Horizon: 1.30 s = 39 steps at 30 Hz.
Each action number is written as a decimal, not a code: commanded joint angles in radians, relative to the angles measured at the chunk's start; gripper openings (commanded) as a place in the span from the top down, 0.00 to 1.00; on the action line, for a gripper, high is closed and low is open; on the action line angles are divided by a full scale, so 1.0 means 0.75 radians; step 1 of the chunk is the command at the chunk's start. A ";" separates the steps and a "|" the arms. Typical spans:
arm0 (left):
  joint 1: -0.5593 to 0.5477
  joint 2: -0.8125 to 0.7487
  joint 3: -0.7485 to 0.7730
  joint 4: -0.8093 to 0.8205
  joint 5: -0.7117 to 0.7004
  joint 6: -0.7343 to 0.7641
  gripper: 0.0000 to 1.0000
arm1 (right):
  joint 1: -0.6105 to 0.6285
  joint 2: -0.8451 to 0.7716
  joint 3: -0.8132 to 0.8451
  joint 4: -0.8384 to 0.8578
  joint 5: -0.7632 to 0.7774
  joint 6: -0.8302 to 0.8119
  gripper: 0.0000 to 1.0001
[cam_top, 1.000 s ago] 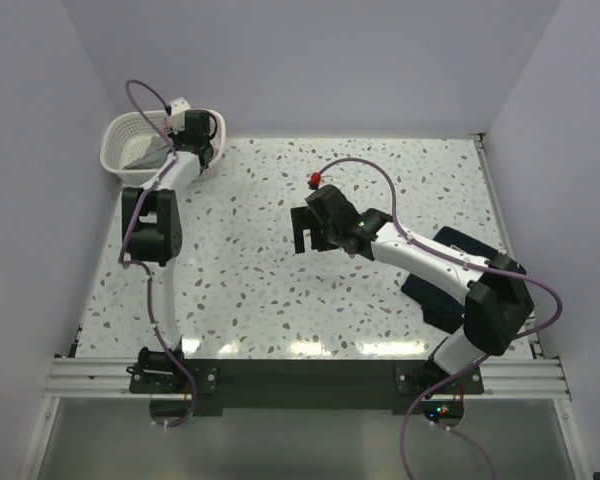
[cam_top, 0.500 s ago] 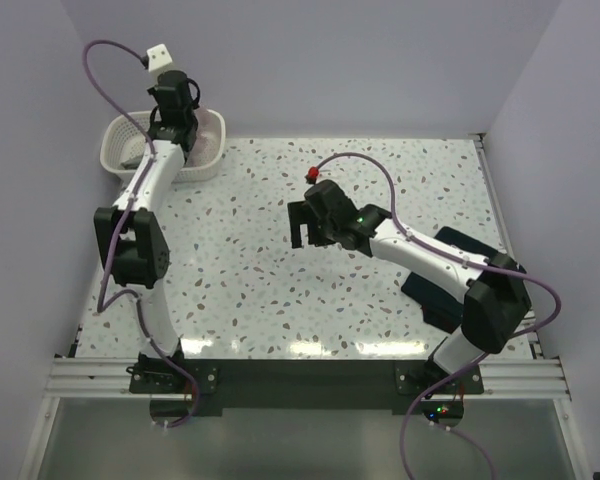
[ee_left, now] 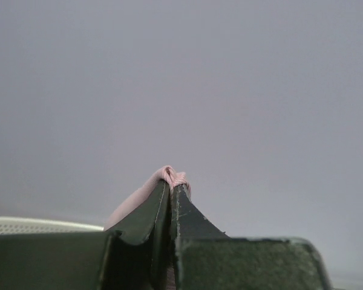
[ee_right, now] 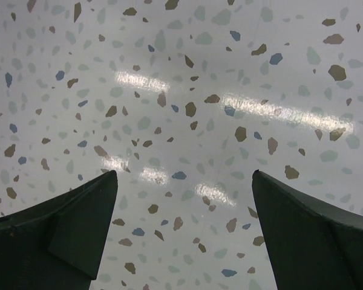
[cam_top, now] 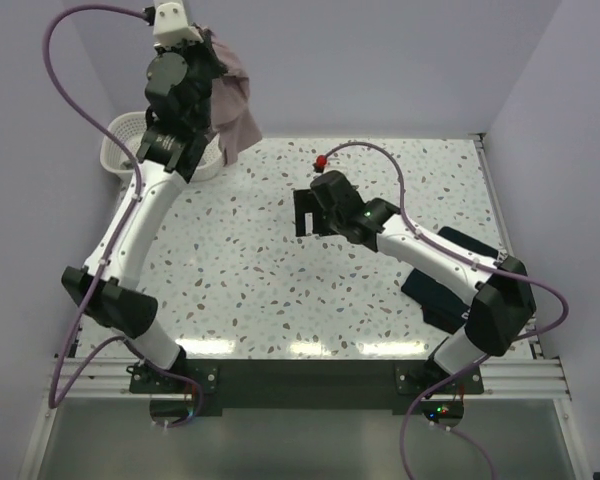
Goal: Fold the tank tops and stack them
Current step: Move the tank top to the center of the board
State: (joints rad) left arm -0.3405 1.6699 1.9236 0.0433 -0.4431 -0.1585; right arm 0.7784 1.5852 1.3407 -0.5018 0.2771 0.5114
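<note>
Left hand (ee_left: 171,192) raised, pink top (cam_top: 236,104) above basket (cam_top: 114,151)

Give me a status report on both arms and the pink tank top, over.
Left hand shut on pink top, high near the basket. Right hand open above the table. Nothing seen blocking.

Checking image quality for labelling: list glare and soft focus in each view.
Right wrist: bright glare streaks across the table, otherwise sharp. Left wrist: mostly blank grey wall; the basket rim looks soft, the pink top in the left tool is clear. Top: glare strips along the table's near edge, no blur.
</note>
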 commanded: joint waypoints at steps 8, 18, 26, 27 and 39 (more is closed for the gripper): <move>-0.156 -0.394 -0.165 0.026 0.135 -0.185 0.99 | -0.017 -0.236 -0.008 -0.012 0.144 0.034 0.04; -0.139 -0.576 -1.055 -0.307 0.206 -0.639 0.37 | -0.015 -0.410 -0.270 -0.039 0.173 0.179 0.05; 0.038 -0.676 -1.427 -0.514 0.273 -0.797 0.48 | 0.226 -0.226 -0.342 0.011 0.156 0.277 0.10; 0.075 -0.680 -1.460 -0.514 0.306 -0.801 0.52 | 0.248 -0.197 -0.329 0.029 0.154 0.304 0.11; 0.153 -0.760 -1.849 -0.412 0.742 -0.869 0.62 | 0.410 0.099 -0.423 0.137 0.150 0.461 0.19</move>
State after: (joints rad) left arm -0.2123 1.1599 0.5877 -0.2955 0.0345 -0.7692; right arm 1.0882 1.6550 1.0554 -0.4477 0.3740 0.7956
